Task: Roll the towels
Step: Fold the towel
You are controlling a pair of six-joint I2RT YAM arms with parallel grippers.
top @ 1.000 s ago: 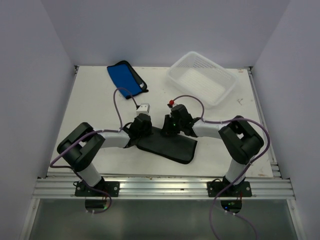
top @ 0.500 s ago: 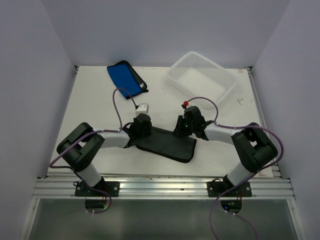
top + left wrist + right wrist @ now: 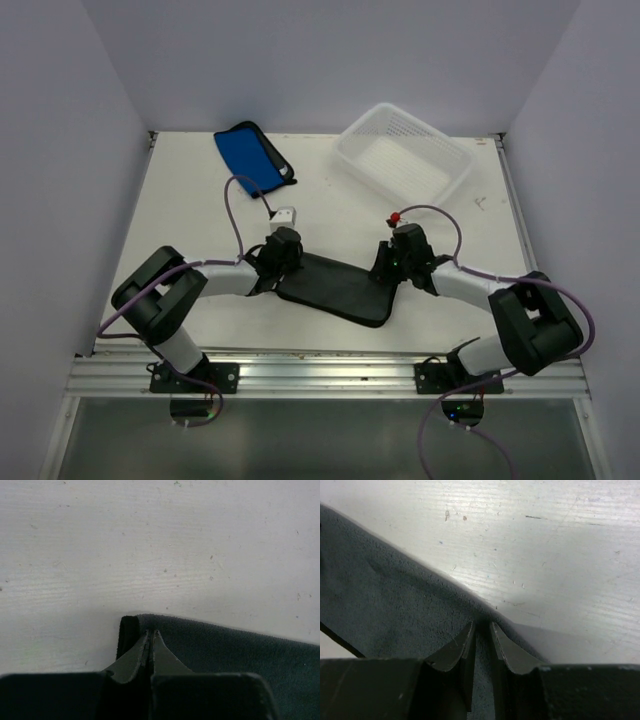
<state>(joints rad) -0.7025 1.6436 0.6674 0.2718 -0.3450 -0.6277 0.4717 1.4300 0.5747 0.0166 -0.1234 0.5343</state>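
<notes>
A dark towel (image 3: 335, 288) lies spread flat on the white table, near its front edge. My left gripper (image 3: 283, 250) is shut, and its tips (image 3: 151, 631) rest on the towel's far left corner (image 3: 225, 645). Cloth seems pinched between those fingers. My right gripper (image 3: 391, 264) stands at the towel's far right corner. Its jaws (image 3: 482, 625) are closed to a narrow gap over the towel's edge (image 3: 395, 595), with cloth between them. A bright blue towel (image 3: 250, 158) with black edging lies flat at the back left, away from both arms.
A white perforated basket (image 3: 452, 182) sits at the back right, with nothing in it. Purple cables loop over both arms. White walls close in the table on three sides. A metal rail (image 3: 320, 375) runs along the front edge.
My right gripper has moved to the right along the dark towel's far edge, from the middle to the right corner. The left gripper has stayed on the left corner.
</notes>
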